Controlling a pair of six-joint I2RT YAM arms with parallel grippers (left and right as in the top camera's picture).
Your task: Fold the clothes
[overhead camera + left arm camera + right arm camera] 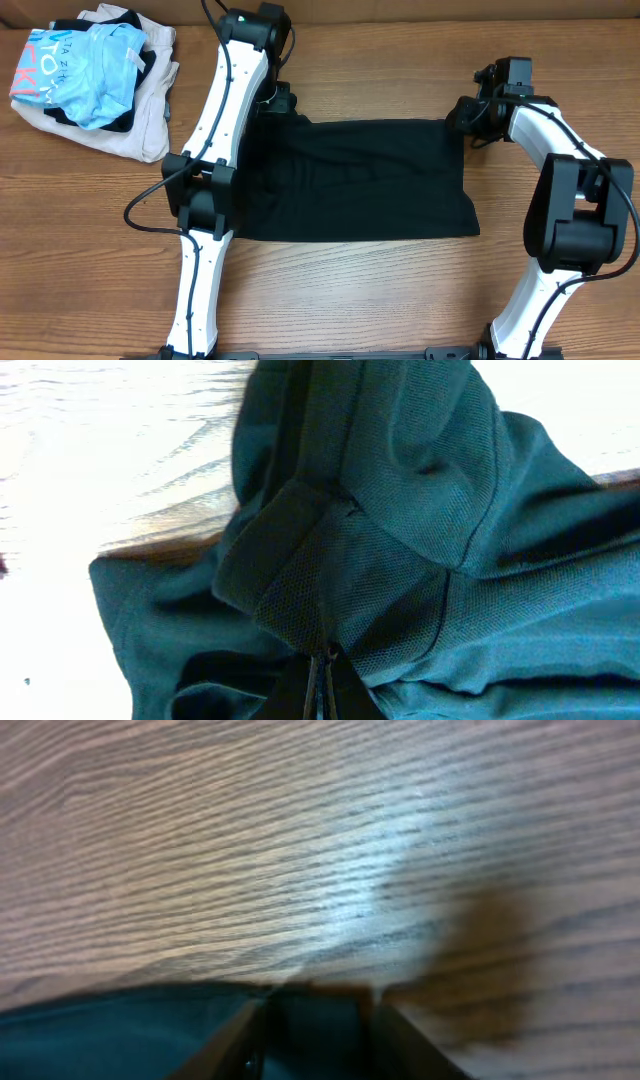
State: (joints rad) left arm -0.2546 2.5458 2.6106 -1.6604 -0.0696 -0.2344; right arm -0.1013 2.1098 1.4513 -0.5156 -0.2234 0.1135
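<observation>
The black garment (pixel 360 180) lies spread as a wide rectangle on the middle of the wooden table. My left gripper (pixel 275 103) is at its far left corner. In the left wrist view the jaws (pixel 320 665) are pressed together on a bunched fold of the black fabric (pixel 400 540). My right gripper (pixel 463 118) is at the garment's far right corner. In the right wrist view its fingers (pixel 312 1010) stand apart, with the garment's edge (pixel 130 1030) lying between them, low over the table. No white tag shows.
A pile of other clothes sits at the far left corner: a light blue printed garment (pixel 85 62) on top of a beige one (pixel 140 125). Bare wood table (pixel 400 290) runs along the front and at the right.
</observation>
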